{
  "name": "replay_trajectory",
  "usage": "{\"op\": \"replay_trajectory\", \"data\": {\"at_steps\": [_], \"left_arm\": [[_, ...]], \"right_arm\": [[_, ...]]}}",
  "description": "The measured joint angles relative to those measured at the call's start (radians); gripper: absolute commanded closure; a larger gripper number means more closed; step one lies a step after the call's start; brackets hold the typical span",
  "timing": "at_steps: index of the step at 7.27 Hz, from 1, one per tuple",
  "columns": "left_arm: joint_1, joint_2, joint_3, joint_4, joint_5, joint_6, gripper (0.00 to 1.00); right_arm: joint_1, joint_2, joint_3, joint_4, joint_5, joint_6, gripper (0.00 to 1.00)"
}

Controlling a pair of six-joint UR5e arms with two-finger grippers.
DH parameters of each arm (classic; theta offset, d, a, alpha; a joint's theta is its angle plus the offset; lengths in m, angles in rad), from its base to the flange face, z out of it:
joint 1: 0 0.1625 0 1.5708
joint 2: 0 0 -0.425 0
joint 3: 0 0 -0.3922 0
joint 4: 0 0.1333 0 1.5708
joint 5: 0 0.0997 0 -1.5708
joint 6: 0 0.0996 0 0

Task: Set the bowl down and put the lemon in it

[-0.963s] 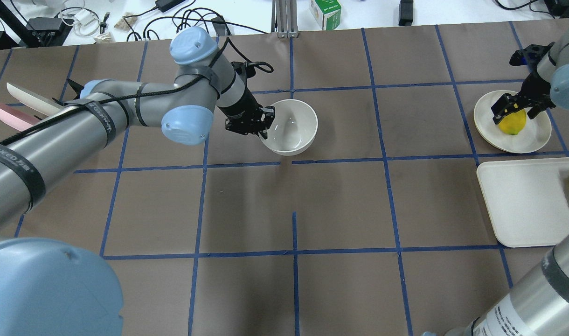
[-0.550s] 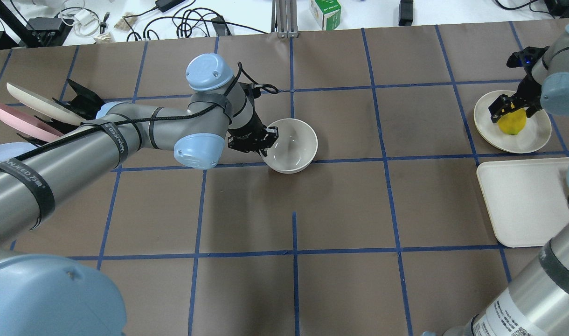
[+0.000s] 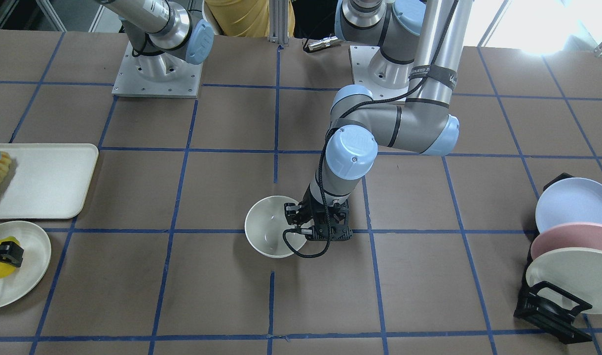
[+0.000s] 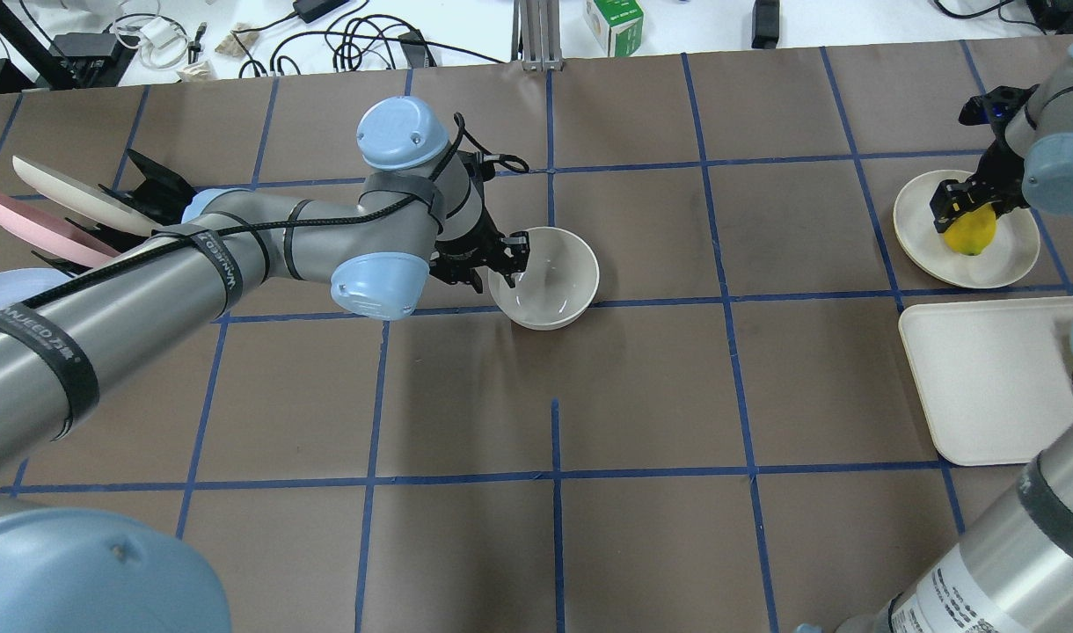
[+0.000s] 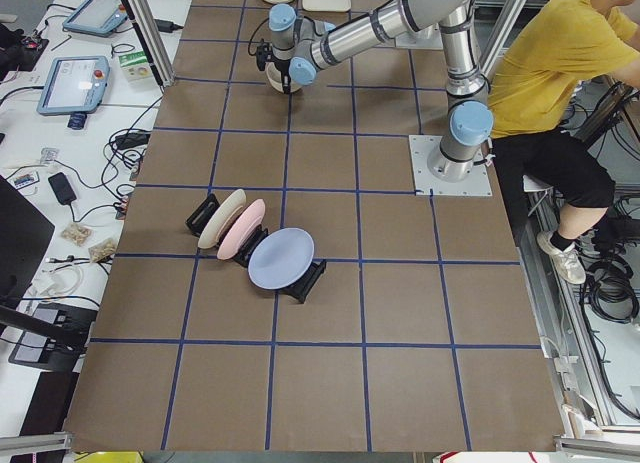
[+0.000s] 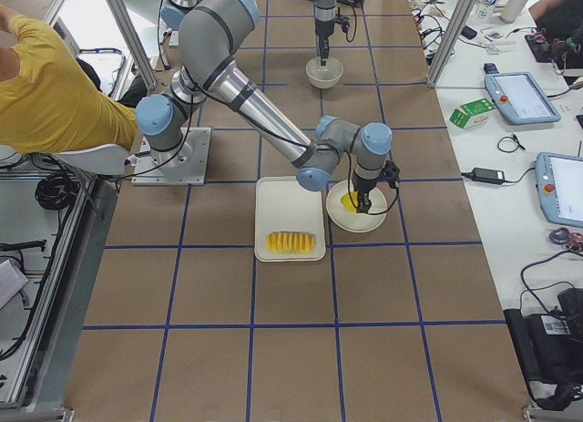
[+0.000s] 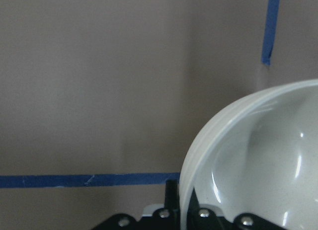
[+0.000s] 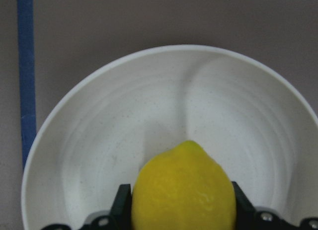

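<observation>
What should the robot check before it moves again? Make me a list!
1. Left gripper letting go of the rim of the bowl: ok.
2. Bowl upright and empty, ready for fruit: ok.
3. Bowl resting flat on the table: cannot tell.
4. Right gripper closed around the lemon: ok.
5. Lemon lifted off the plate: cannot tell.
</observation>
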Motion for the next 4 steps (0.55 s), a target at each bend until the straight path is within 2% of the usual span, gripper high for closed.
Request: {"op": "replay_trajectory", "data": {"at_steps": [1, 2, 4], "left_arm": [[0.022, 0.039, 0.018, -0.064, 0.003, 0.012, 0.00], [0.074, 0.092, 0.061, -0.190, 0.012, 0.050, 0.00], [0.209, 0.214, 0.200, -0.526, 0.076, 0.243, 0.00]], "right_arm": [[0.004, -0.035, -0.003, 0.055, -0.006, 0.047, 1.00], [0.018, -0.081, -0.003, 0.127, -0.005, 0.121, 1.00], [0.119, -0.173, -0.003, 0.268, 0.001, 0.304, 1.00]]}}
